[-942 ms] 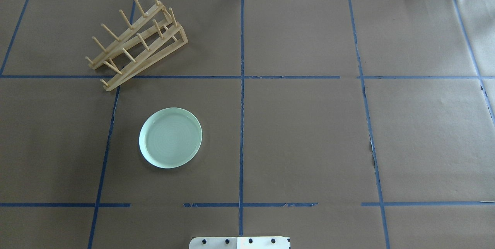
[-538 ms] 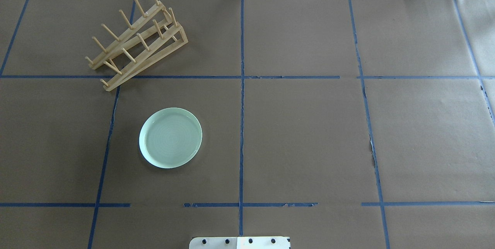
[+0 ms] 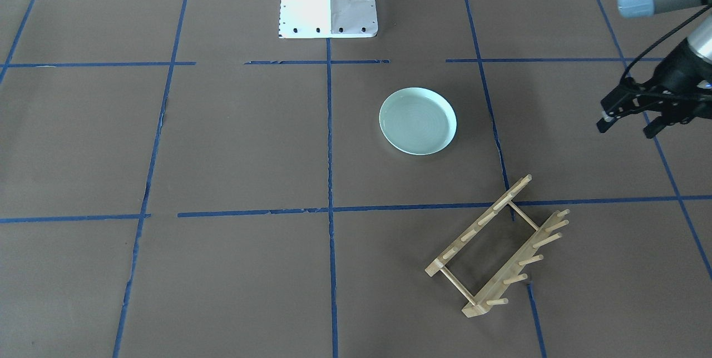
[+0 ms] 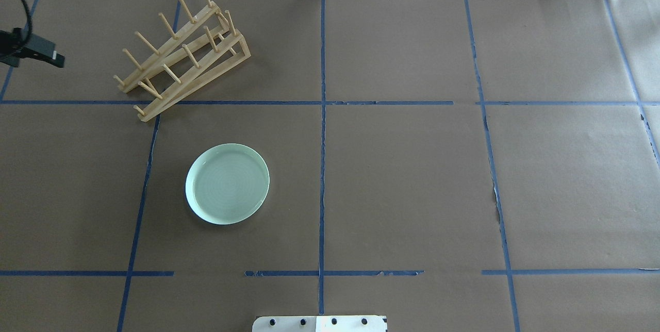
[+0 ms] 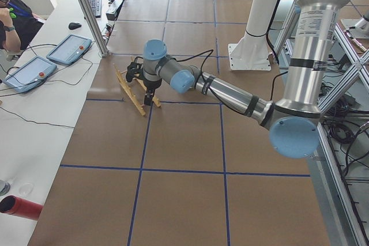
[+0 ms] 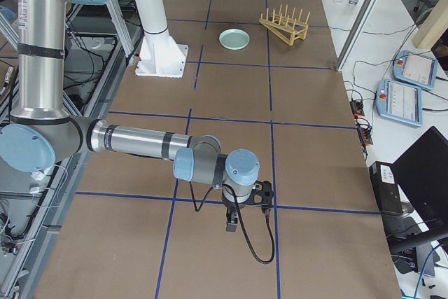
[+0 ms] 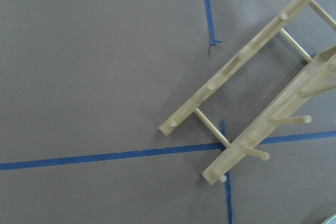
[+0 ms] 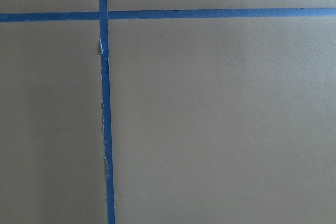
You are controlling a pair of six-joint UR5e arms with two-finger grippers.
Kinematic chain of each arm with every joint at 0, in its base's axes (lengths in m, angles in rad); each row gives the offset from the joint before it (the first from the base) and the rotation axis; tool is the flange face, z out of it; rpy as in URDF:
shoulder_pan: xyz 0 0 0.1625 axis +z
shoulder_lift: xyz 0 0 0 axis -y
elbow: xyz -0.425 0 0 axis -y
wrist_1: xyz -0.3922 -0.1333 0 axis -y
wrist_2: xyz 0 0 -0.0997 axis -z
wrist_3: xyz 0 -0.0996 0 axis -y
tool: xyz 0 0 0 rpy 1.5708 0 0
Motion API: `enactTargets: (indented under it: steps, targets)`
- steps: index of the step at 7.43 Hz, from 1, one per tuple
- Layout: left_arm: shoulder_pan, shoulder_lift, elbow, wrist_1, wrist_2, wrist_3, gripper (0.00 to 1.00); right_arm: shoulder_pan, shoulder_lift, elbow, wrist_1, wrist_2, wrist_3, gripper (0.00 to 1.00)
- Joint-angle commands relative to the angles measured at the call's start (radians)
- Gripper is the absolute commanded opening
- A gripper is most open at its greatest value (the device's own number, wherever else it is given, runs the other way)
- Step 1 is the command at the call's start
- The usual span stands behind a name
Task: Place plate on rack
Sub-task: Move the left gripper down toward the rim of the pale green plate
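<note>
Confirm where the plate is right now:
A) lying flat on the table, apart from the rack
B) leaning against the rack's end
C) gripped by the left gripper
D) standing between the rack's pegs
A: the plate lies flat on the table, with bare brown paper between it and the rack, and the left gripper hangs open off to the side, touching neither.

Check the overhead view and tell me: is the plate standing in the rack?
No, the plate lies flat on the table, well apart from the rack, whose pegs hold nothing.
</note>
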Motion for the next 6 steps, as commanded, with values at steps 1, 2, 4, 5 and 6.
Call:
enactTargets:
  steps: [1, 2, 4, 5, 6]
  targets:
    - [0.215, -0.203, 0.023, 0.093, 0.102, -0.361, 1.0, -0.001, 0.0, 0.001, 0.001, 0.0, 0.0, 1.0]
    - [0.31, -0.318, 0.062, 0.243, 0.148, -0.442, 1.0, 0.001, 0.0, 0.0, 0.001, 0.0, 0.0, 1.0]
    - [0.431, -0.42, 0.153, 0.332, 0.234, -0.576, 1.0, 0.001, 0.0, 0.001, 0.001, 0.0, 0.0, 1.0]
    - [0.476, -0.455, 0.213, 0.333, 0.275, -0.634, 1.0, 0.001, 0.0, 0.001, 0.001, 0.0, 0.0, 1.0]
    - [0.522, -0.505, 0.28, 0.357, 0.31, -0.661, 1.0, 0.001, 0.0, 0.001, 0.001, 0.0, 0.0, 1.0]
